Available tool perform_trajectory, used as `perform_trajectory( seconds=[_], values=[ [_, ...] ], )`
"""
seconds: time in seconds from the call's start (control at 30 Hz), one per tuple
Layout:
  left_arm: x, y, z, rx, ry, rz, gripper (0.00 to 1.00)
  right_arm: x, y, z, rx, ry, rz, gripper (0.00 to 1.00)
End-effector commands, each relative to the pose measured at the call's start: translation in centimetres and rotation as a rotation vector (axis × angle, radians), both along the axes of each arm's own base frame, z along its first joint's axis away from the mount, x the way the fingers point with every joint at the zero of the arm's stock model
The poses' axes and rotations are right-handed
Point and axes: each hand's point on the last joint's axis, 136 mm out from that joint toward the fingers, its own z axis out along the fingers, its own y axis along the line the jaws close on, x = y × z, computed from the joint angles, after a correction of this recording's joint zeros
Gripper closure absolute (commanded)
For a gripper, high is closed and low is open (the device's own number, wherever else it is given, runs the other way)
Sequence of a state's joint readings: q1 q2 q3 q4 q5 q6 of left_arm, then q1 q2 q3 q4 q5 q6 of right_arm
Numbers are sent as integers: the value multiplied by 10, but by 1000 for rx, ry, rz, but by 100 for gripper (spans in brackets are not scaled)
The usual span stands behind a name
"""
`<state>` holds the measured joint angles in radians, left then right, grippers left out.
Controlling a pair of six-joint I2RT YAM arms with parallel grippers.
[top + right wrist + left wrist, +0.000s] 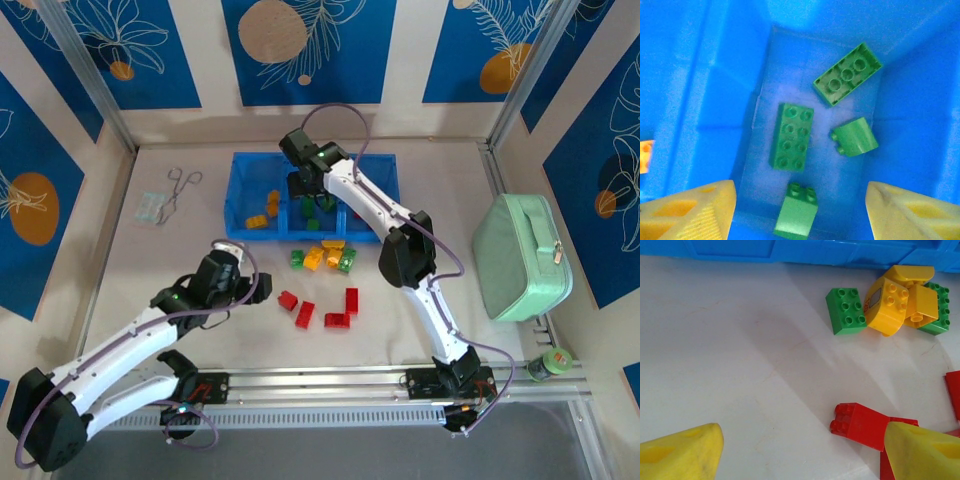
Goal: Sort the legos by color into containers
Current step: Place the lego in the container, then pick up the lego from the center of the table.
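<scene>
The blue tray (250, 165) stands at the back, with yellow bricks (262, 214) in its left compartment. My right gripper (303, 186) hangs open over the middle compartment (715, 100). Below it lie several green bricks, among them a long one (792, 136) and a small one (796, 212) between the yellow fingers (695, 212) of this gripper (800, 200), untouched. My left gripper (250, 283) (805, 450) is open low over the table, beside a red brick (862, 424) (288, 299). More red bricks (340, 312) lie to its right. A green and yellow cluster (325, 257) (887, 305) sits before the tray.
A mint-green zippered case (522, 255) lies at the right. Metal forceps (180, 188) and a small packet (152, 207) rest at the back left. A green roll (550, 365) sits by the rail (330, 378) at the near edge. An orange brick (645, 156) shows in the neighbouring compartment.
</scene>
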<state>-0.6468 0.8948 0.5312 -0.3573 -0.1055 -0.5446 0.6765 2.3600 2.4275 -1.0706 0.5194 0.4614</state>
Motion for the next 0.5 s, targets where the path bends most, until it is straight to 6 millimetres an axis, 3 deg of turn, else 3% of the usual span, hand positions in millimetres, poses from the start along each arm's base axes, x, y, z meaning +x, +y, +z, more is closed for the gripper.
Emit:
perform_trajectory(
  seconds=[0.0, 0.27, 0.47],
  values=[
    [3, -11, 7, -14, -3, -31, 16, -21, -7, 41, -8, -51, 16, 30],
    [16, -35, 7, -13, 23, -84, 16, -69, -28, 63, 98, -110, 11, 30],
    [38, -56, 7, 1, 32, -110, 16, -96, -71, 45, 108, -88, -75, 30]
  ],
)
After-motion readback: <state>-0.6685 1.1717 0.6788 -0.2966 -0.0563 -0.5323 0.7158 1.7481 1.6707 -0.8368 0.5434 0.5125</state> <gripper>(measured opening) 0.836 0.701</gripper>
